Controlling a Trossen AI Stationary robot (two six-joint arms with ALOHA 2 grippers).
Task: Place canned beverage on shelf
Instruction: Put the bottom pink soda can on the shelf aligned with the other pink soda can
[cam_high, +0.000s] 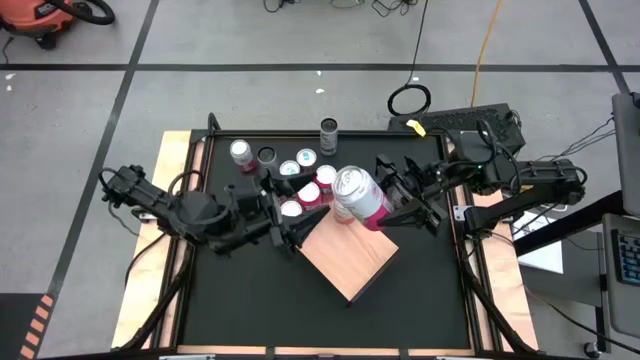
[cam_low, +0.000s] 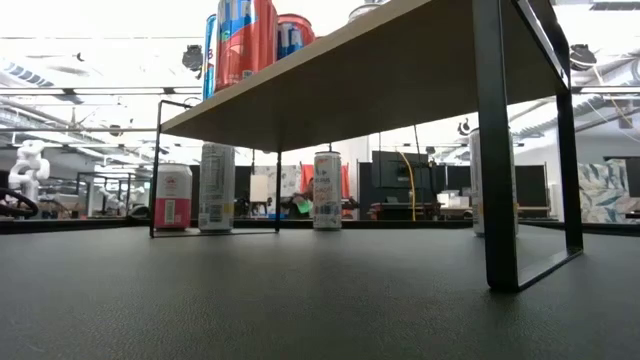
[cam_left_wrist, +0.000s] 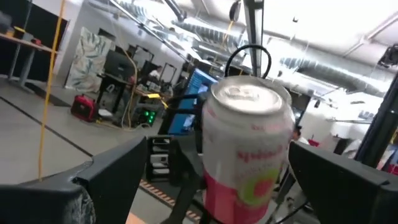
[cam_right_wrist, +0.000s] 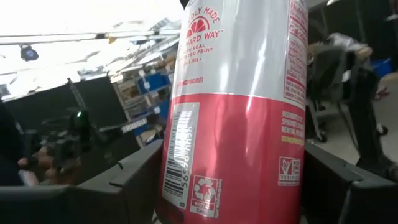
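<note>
A white-and-pink can (cam_high: 358, 194) hangs over the far right part of the shelf (cam_high: 348, 258), a pale wooden slab on black legs (cam_low: 497, 150). My right gripper (cam_high: 388, 205) is shut on this can and reaches in from the table's right. My left gripper (cam_high: 295, 228) stands open at the shelf's left side, pointing at the can. In the left wrist view the can (cam_left_wrist: 249, 149) shows beyond and between the spread fingers (cam_left_wrist: 118, 177), apart from them. Several cans (cam_high: 308, 185) stand on the shelf's far part. My right gripper pinches the can's pink lower half (cam_right_wrist: 177, 180) between its two fingers (cam_right_wrist: 134, 177), one on each side. The fingers come in about level from the table's right and lie across the can. The can is clearly tilted in the hold, above the shelf.
More cans stand on the black table behind the shelf (cam_high: 241, 152) (cam_high: 329, 133), and the low view shows them under the slab (cam_low: 217, 187) (cam_low: 327, 190). Red and blue cans (cam_low: 245, 40) show on the shelf top. The slab's near half (cam_high: 355, 270) is bare wood.
</note>
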